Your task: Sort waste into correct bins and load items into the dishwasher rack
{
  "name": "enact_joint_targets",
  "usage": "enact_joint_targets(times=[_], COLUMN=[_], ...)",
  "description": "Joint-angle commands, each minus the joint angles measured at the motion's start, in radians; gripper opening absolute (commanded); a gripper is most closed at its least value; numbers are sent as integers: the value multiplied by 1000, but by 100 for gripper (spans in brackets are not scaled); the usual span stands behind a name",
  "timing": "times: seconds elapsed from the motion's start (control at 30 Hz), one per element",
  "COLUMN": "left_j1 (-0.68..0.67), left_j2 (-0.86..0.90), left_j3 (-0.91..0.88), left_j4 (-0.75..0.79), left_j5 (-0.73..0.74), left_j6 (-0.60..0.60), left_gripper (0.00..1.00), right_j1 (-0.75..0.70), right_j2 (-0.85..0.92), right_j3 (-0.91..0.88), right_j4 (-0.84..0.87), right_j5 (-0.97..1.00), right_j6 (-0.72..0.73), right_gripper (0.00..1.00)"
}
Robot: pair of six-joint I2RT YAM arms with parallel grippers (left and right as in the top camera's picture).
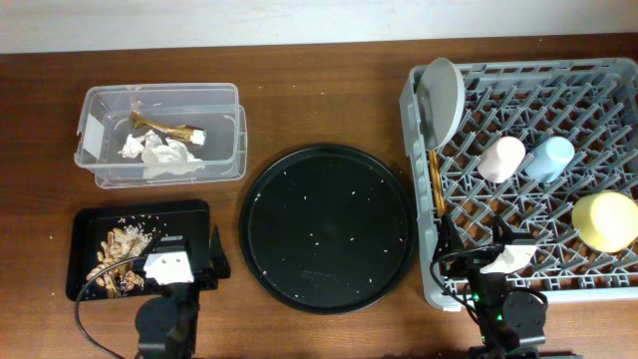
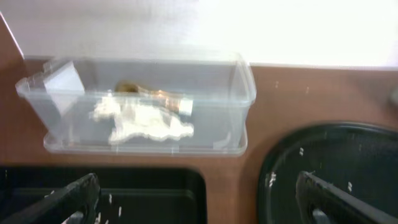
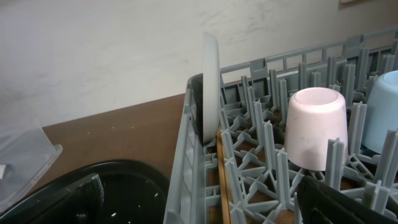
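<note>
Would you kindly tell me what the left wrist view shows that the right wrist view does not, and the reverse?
Only left wrist: tissue and wrapper inside the clear box, plus the flat tray. Only right wrist: the rack holding an upright plate, an upside-down pink cup and a blue cup. Both: the round tray and the clear box, though right wrist catches only its corner.

The overhead's right edge cuts off the yellow bowl [image 1: 606, 220] and grey rack [image 1: 528, 68]
</note>
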Motion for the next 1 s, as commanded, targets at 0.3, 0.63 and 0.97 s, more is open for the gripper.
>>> enact_joint_targets(times=[0.3, 0.63, 0.97], left_j1=[48, 49, 49], left_j2=[-106, -106, -106], left_j3=[-42, -42, -42], left_j4=[28, 27, 27], left_j5=[137, 128, 128], left_j6=[256, 256, 256], left_gripper=[99, 99, 100], right_j1=[-6, -6, -6], right_j2=[-7, -6, -6], right_j3=[-8, -8, -8], right_j4=[-4, -4, -4], right_j5=[9, 9, 9], right_j6=[-9, -9, -9], right_gripper=[98, 98, 99])
